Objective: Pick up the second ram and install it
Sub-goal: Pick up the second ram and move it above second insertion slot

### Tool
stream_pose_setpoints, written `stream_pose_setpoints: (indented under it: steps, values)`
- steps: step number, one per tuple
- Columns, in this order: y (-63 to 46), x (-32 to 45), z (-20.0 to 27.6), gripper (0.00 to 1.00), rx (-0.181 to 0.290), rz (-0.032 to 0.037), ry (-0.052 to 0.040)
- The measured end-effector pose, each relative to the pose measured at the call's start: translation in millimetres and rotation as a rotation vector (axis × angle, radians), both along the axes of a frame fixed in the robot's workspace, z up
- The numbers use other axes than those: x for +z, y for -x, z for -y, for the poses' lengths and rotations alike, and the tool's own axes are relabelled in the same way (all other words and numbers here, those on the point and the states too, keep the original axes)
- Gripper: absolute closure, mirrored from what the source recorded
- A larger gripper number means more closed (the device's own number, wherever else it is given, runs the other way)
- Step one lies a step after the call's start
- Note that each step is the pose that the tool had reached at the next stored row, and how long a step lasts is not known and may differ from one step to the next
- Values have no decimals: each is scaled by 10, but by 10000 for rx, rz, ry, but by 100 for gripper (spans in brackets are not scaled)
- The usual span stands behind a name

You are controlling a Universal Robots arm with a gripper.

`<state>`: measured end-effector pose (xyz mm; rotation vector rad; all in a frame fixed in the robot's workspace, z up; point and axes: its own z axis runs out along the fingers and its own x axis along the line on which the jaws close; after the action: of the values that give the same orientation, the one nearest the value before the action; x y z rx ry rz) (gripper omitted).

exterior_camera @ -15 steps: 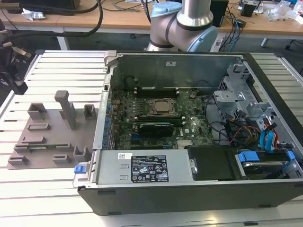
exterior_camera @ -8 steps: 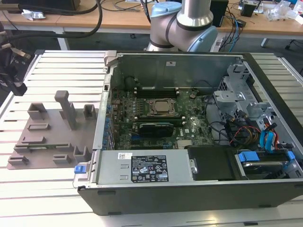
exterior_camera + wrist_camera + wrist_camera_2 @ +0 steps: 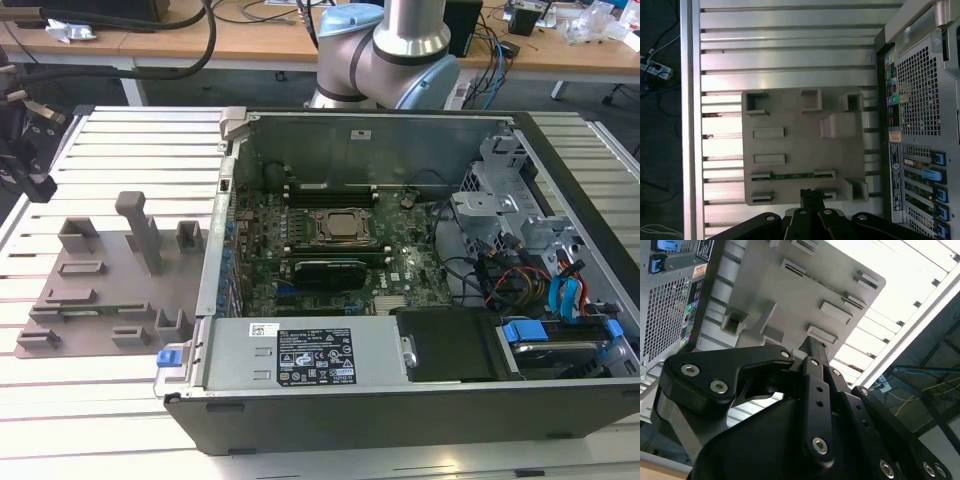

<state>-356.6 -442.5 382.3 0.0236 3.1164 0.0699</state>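
The second ram [image 3: 792,176] is a thin green stick lying flat in a slot of the grey holder tray [image 3: 790,115], held between two small clips. In the first wrist view my gripper [image 3: 809,194] hovers over the tray edge nearest the ram. Its black fingers are drawn together with nothing between them. The second wrist view shows the same gripper [image 3: 812,346] from the side, over the tray [image 3: 805,295]. The open computer case [image 3: 400,270] shows its motherboard, with the CPU socket [image 3: 340,228] in the middle and long black memory slots [image 3: 330,190] just behind it.
The tray [image 3: 100,290] lies on a slatted aluminium table [image 3: 130,150] at the exterior view's left of the case, with a tall post [image 3: 140,230] and several low blocks on it. The case's perforated back panel [image 3: 920,115] stands beside the tray. Cables and drive bays [image 3: 540,270] crowd the case's right side.
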Motion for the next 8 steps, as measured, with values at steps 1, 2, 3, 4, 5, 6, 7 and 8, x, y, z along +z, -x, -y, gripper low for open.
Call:
stream_pose_setpoints:
  steps: [1, 2, 3, 4, 5, 6, 7, 8]
  values:
    - [0, 0, 0, 90, 232, 0, -1]
    - [0, 0, 0, 90, 367, 0, 0]
    - [0, 0, 0, 90, 495, 0, 0]
    - [0, 0, 0, 90, 729, 0, -1]
    - [0, 0, 0, 90, 1063, 0, 0]
    - [0, 0, 0, 90, 1265, 0, 0]
    - [0, 0, 0, 90, 1468, 0, 0]
    - [0, 0, 0, 90, 1700, 0, 0]
